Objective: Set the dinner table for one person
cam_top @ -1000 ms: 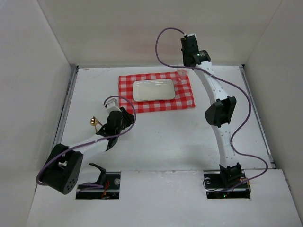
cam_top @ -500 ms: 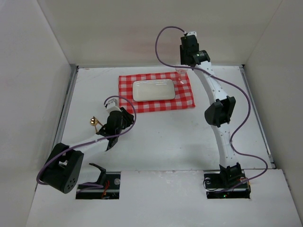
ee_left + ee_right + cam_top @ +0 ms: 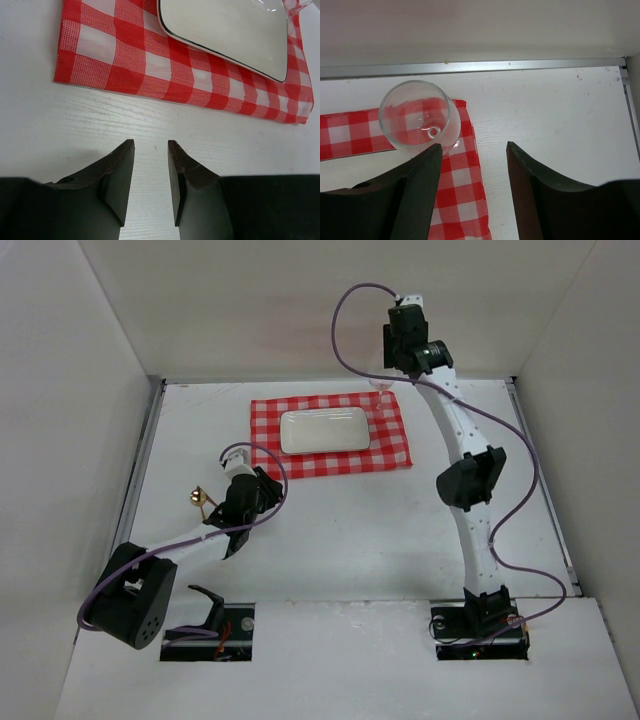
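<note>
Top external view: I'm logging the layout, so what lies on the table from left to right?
Left to right: small gold object → left gripper → plate → glass. The cloth is left out, since it spans plate and glass.

A clear glass (image 3: 420, 116) is standing on the far right corner of the checked cloth (image 3: 460, 200), crowding the right gripper (image 3: 474, 150) just left of its spread fingers. A white rectangular plate (image 3: 324, 430) is filling the cloth's middle. Bare dinner table (image 3: 360, 530) is lying open before the cloth; a small gold object (image 3: 198, 498) is sitting near the left rail.
</note>
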You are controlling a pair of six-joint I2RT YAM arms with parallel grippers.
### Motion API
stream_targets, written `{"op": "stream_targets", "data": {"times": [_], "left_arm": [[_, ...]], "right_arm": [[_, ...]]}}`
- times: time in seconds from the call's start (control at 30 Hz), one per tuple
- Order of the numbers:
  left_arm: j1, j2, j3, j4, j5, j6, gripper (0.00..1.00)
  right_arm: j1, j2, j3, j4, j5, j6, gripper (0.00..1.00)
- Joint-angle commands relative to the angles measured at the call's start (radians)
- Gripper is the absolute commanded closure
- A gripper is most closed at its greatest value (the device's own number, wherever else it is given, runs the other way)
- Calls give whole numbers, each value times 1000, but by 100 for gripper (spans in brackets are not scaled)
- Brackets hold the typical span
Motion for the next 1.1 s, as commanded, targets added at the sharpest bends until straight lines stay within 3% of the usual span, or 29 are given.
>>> {"op": "stream_targets", "data": {"times": [0.0, 0.4, 0.53, 0.6, 0.73, 0.83, 0.93, 1.07], "left_arm": [[9, -2, 10, 33, 4, -6, 69], [10, -15, 5, 33, 4, -7, 69], [21, -50, -1, 23, -2, -7, 70], [33, -103, -10, 6, -10, -13, 72], [56, -354, 4, -176, -43, -65, 89], [76, -588, 51, -382, -123, -76, 92], [114, -781, 126, -587, -200, -98, 91], [163, -909, 244, -787, -258, -122, 83]], "right_arm": [[-2, -94, 8, 44, -4, 10, 40], [6, -199, -94, 54, -10, 25, 44], [52, -355, -318, 135, -79, 60, 72], [90, -496, -547, 247, -161, 103, 82], [194, -795, -1083, 650, -376, 207, 88], [292, -861, -1322, 880, -487, 324, 88], [418, -756, -1378, 987, -504, 350, 88], [567, -541, -1280, 1001, -476, 346, 83]]}}
